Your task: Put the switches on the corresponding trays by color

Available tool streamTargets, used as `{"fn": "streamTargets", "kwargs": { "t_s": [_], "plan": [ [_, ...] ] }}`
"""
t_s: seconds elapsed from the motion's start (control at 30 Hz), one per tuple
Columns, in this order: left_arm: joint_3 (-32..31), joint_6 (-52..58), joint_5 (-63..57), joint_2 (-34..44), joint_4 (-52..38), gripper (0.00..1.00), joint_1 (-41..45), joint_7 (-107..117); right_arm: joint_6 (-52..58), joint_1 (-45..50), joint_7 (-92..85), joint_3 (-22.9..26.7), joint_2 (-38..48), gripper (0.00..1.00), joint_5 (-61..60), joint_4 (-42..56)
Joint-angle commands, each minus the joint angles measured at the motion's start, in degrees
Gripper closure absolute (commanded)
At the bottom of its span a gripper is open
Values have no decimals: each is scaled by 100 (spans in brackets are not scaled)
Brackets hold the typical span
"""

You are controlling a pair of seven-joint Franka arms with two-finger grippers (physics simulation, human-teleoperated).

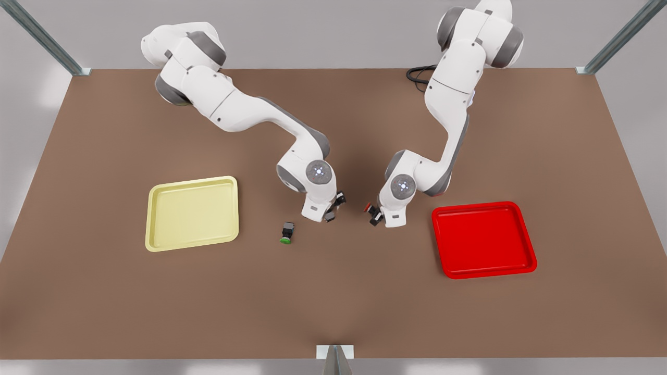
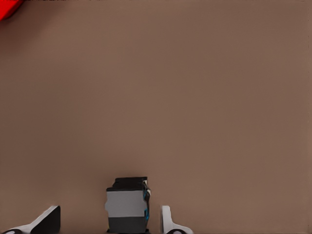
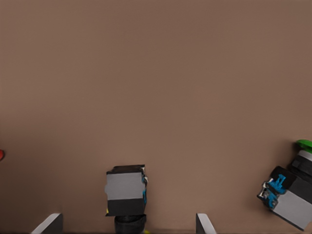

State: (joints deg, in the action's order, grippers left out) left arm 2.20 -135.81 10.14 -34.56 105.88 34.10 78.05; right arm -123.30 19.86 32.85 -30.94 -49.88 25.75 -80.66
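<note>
Brown table point(image 1: 333, 312), left gripper point(image 1: 373, 214) beside red tray point(image 1: 483, 239) with jaws open around red switch point(image 1: 368, 208), right gripper point(image 1: 333, 211) open around yellow switch point(image 3: 126, 191), near green-capped switch point(image 1: 287, 232).

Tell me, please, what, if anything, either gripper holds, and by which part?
Nothing held: open left gripper straddles the red switch, open right gripper the yellow switch.

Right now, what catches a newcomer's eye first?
Two bright trays stand out: yellow tray at the front view's left, red tray at its right. Between them, left gripper and right gripper sit low, open around the red switch and yellow switch; a green switch lies nearby.
</note>
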Motion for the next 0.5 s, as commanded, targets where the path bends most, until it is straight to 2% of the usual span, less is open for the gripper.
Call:
{"fn": "streamTargets", "kwargs": {
  "t_s": [0.0, 0.17, 0.27, 0.3, 0.33, 0.37, 0.4, 0.47],
  "plan": [
    [0, -24, 49, -15, -6, 0, 0, 0, -10, 0, -86, 1, -22, 0, 0, -3],
    [0, -130, 40, -103, 3, 0, 0, -26, -291, 88, -95, 62, -312, 0, 307, 41],
    [0, -130, 49, -173, -6, 0, 0, -35, -291, 237, -121, 80, -408, 8, 527, 111],
    [-9, -130, 58, -173, -6, 9, -9, -18, -274, 255, -121, 71, -549, 15, 746, 278],
    [0, -138, 181, -173, -6, 24, -9, -26, -265, 255, -121, 71, -593, 23, 809, 331],
    [0, -147, 190, -182, -6, 28, -9, -26, -274, 246, -121, 71, -593, 26, 870, 322],
    [-9, -252, 269, -182, -6, 28, -9, -26, -291, 185, -130, 71, -593, 26, 870, 279],
    [-9, -270, 269, -182, -6, 27, -9, -35, -291, 167, -121, 71, -584, 34, 879, 208]
  ]
}}
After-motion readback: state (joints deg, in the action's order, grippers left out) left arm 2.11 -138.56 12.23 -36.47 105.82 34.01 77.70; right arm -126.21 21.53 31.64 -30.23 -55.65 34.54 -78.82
